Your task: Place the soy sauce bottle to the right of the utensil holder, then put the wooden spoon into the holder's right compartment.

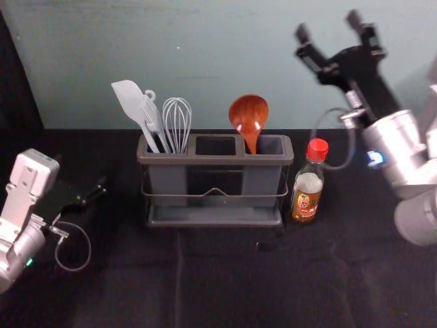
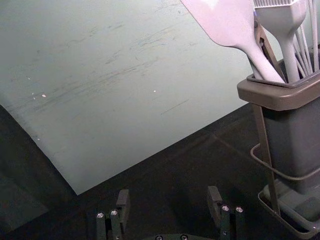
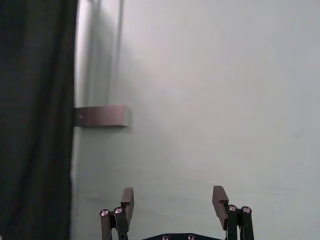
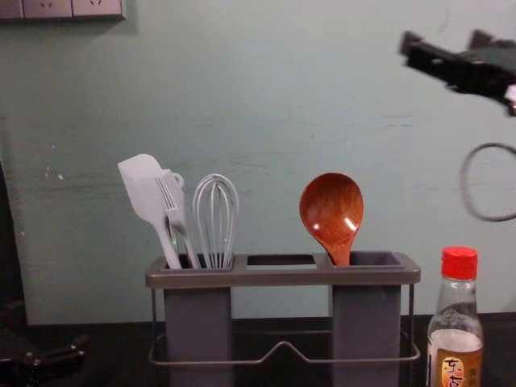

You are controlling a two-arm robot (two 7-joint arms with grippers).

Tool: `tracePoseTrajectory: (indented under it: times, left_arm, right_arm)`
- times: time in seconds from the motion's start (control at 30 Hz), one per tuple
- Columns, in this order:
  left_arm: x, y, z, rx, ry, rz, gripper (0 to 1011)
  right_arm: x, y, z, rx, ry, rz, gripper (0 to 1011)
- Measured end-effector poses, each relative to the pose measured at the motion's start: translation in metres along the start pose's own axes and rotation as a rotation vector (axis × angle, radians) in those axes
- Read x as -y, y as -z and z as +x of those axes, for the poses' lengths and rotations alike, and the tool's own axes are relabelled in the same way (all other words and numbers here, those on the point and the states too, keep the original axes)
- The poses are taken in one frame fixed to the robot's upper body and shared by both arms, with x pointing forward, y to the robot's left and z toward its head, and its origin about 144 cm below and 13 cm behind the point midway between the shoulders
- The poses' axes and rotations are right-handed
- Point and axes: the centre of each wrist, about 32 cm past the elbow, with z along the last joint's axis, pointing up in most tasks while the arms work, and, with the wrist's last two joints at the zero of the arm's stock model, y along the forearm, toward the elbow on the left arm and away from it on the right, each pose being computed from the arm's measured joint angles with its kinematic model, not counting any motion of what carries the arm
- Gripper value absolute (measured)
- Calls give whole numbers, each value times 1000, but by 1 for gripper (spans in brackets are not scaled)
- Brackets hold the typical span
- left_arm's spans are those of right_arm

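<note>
The wooden spoon (image 1: 248,116) stands bowl-up in the right compartment of the utensil holder (image 1: 215,161); in the chest view the spoon (image 4: 331,211) leans on that compartment's left side. Just right of the holder, upright on the table, is the soy sauce bottle (image 1: 308,183). My right gripper (image 1: 330,26) is raised above and behind the bottle, open and holding nothing; the right wrist view shows the gripper (image 3: 174,205) with its fingers wide apart. Left of the holder, low over the table, is my left gripper (image 1: 92,195), idle; in its wrist view the gripper (image 2: 168,202) is open and empty.
A white spatula (image 1: 130,102), a brush (image 4: 174,205) and a whisk (image 1: 177,123) stand in the holder's left compartment. A pale wall (image 1: 205,55) rises behind the black-covered table (image 1: 205,273).
</note>
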Motion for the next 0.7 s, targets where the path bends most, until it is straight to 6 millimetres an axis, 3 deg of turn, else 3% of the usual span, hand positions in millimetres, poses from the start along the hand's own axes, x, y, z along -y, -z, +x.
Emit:
tracePoseTrajectory:
  times: [0.33, 0.7]
  left_arm:
    - [0, 0, 0, 0, 0, 0, 1011]
    - [0, 0, 0, 0, 0, 0, 1011]
  right_arm:
    - [30, -7, 43, 119, 98, -156, 1003]
    - [66, 19, 62, 192, 146, -375, 1002]
